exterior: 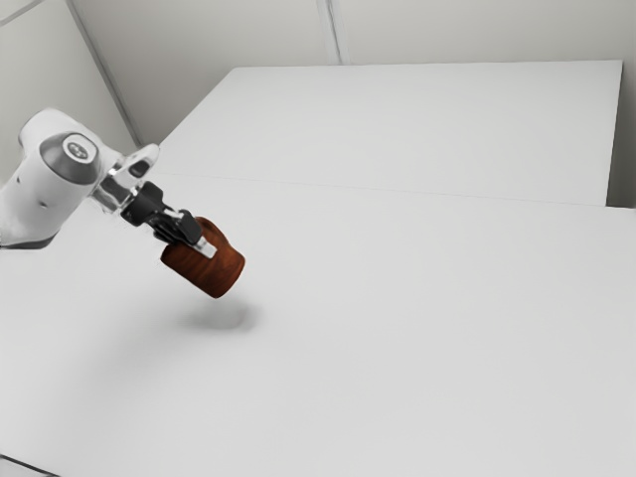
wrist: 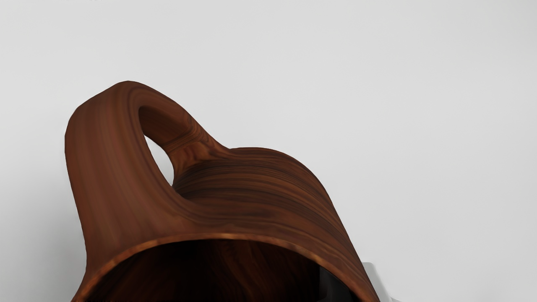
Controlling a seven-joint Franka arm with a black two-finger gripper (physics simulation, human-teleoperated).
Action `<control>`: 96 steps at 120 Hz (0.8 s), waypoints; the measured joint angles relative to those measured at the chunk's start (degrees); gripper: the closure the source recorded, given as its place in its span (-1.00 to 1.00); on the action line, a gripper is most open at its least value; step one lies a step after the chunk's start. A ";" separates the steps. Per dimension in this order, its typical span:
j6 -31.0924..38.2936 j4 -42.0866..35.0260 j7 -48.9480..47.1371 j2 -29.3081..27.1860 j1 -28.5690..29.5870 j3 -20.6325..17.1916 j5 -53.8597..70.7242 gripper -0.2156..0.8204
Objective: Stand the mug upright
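Note:
The dark reddish-brown wood-grained mug [exterior: 221,270] hangs tilted above the table, its shadow below it, in the exterior view. My gripper [exterior: 203,244] reaches it from the exterior view's left and is shut on its side wall. In the wrist view the mug [wrist: 260,205] turns its open mouth toward my hand, with its handle standing out from the side. There my gripper [wrist: 357,283] pinches the wall near the rim, a dark finger inside the mouth and a light fingertip [wrist: 371,272] outside. Part of the mouth is cut off by the picture's edge.
The white tabletop [exterior: 417,328] spreads out below the mug. Behind it lies another white surface [exterior: 417,129], with pale walls beyond. A thin dark cable [exterior: 28,466] lies at the exterior view's lower left corner.

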 joint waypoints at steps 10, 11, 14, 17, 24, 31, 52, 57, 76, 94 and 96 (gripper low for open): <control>0.03 0.32 -2.85 -2.33 -4.80 0.07 6.43 0.92; 0.02 0.33 -3.19 -2.57 -5.20 0.08 7.12 0.92; 0.01 0.35 -4.26 -3.32 -6.38 0.08 9.22 0.92; -0.02 0.37 -5.40 -4.05 -7.53 0.09 11.34 0.92; -0.09 0.20 -8.31 -5.65 -10.15 0.09 16.19 0.92; -0.05 -0.18 -11.42 -7.05 -12.43 0.06 20.77 0.92; 3.39 -5.32 -20.93 -10.12 -16.66 -0.10 31.74 0.93; 5.15 -6.93 -22.97 -10.39 -16.99 -0.13 33.64 0.93; 12.68 -12.58 -29.67 -10.39 -17.10 -0.09 38.11 0.92; 17.96 -13.97 -34.81 -8.54 -17.06 -0.09 40.36 0.92; 18.42 -14.01 -35.31 -8.29 -17.07 -0.09 40.48 0.92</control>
